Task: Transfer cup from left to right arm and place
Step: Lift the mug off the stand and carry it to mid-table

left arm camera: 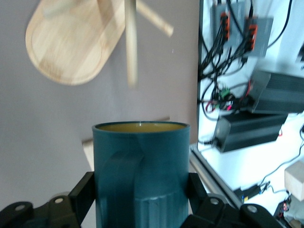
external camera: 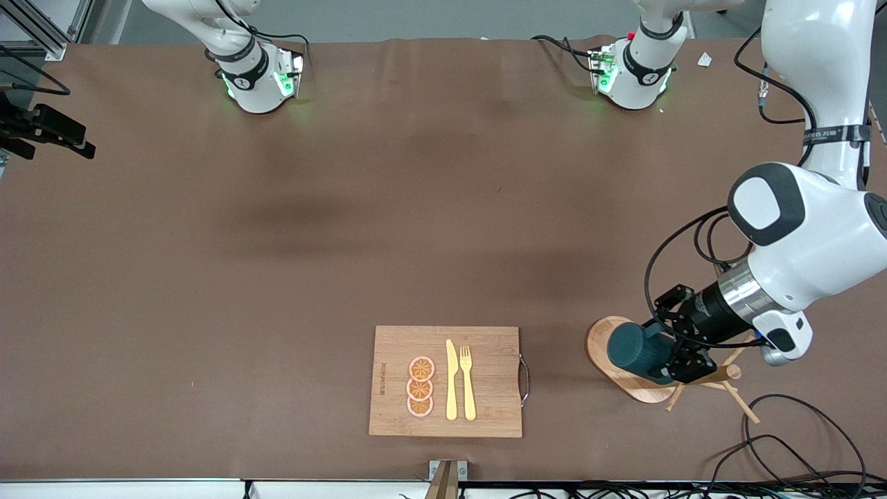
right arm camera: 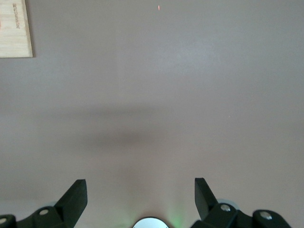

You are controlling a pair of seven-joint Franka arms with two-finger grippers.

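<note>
Left tool (external camera: 666,357) is clamped on the small dark teal-green ribbed mug with the mustard-brown inside (external camera: 635,351), one finger (left arm camera: 84,194) pressed to each flank, and it is carrying that mug on its side in the air over the oval base of the wooden peg rack (external camera: 601,341), at the left arm's end of the brown worktop (external camera: 277,277). Right tool (right arm camera: 141,194) hangs spread wide over bare worktop with nothing between its fingers; that arm waits. Nearer the front camera lies a bamboo cutting board (external camera: 395,374) with orange slices (external camera: 420,387), a yellow knife (external camera: 451,381) and a yellow fork (external camera: 467,382).

Risks, as I judge them: the rack's thin pegs (external camera: 734,398) sit close under the wrist, so a careless swing could snag them. At the handover, releasing before the right tool has closed would drop the mug.
</note>
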